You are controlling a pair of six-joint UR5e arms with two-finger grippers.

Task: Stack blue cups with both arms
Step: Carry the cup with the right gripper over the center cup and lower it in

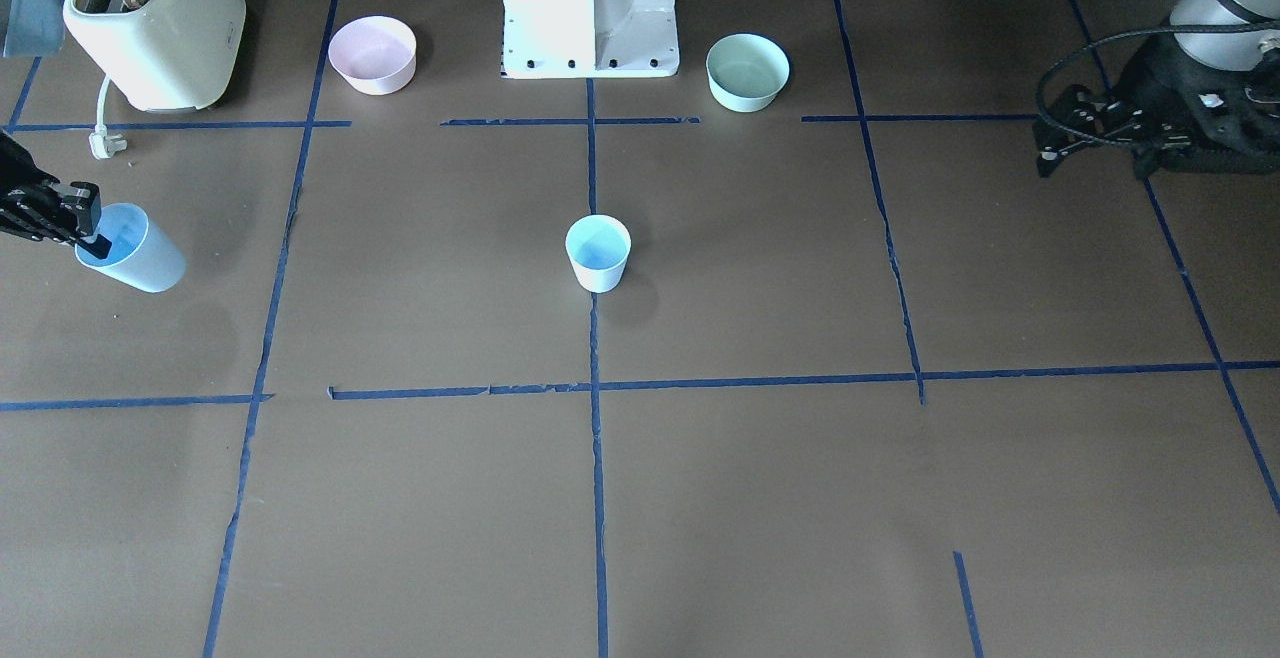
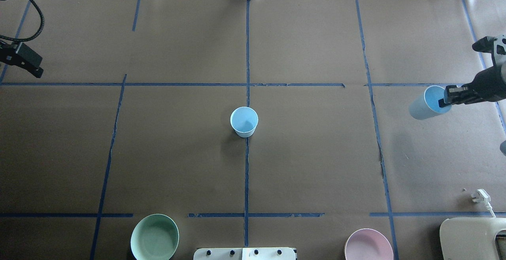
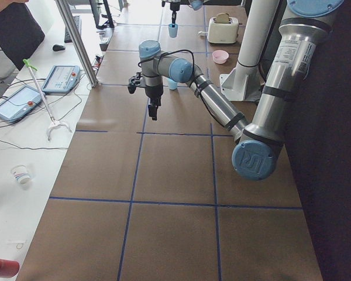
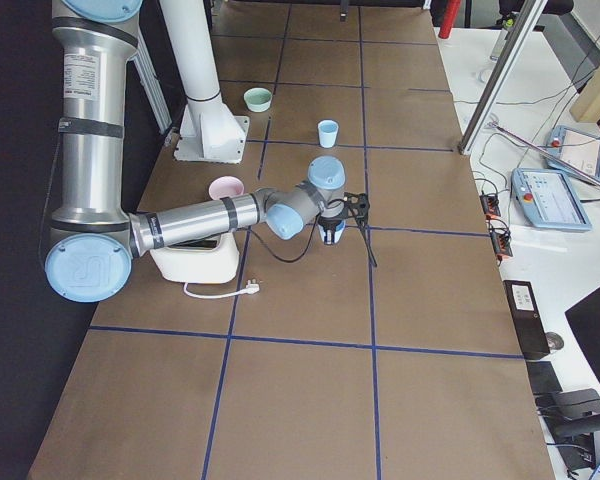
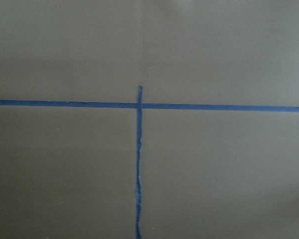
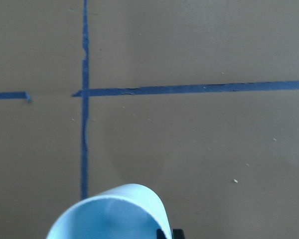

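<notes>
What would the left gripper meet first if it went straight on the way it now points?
Likely the table, near a blue tape crossing: the left gripper points down, and its wrist view shows only that. Its height above the table is unclear.

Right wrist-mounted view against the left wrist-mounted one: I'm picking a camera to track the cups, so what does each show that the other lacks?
Only the right wrist view shows a blue cup: its rim and bright inside sit at the bottom edge, where the right gripper pinches it. The left wrist view has nothing of its own, with no cup and no jaws in frame. Both share the brown paper crossed by blue tape lines.
</notes>
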